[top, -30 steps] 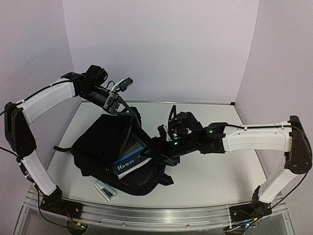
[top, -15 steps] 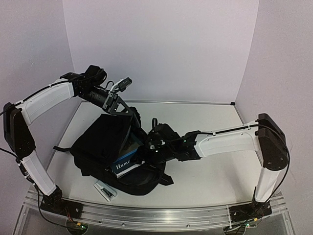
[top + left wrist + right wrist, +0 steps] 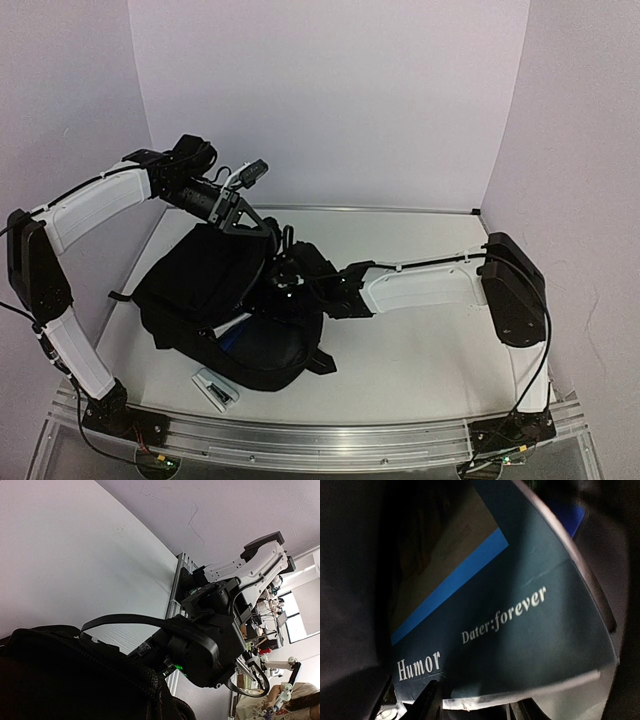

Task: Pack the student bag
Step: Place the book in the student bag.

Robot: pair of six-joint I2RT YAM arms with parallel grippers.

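The student bag (image 3: 205,300), a big black backpack, lies left of the table's middle with its opening facing right. My left gripper (image 3: 240,216) is shut on the bag's upper rim and holds it lifted; black bag fabric (image 3: 60,680) fills the lower left of the left wrist view. My right gripper (image 3: 283,282) reaches into the opening, open at the near edge of a dark teal book (image 3: 510,625) printed "Humor" with a blue stripe. The gripper (image 3: 470,705) shows at the bottom of the right wrist view. From above only a white edge of the book (image 3: 236,325) shows.
A small white object (image 3: 214,389) lies on the table in front of the bag, near the front rail (image 3: 320,430). A black strap (image 3: 122,300) trails left of the bag. Walls close the back and both sides. The right arm's wrist (image 3: 210,645) shows close above the bag.
My right arm has stretched left and pushed the book deep into the bag, so its cover no longer shows from above. The bag slid slightly left. My left gripper kept its hold.
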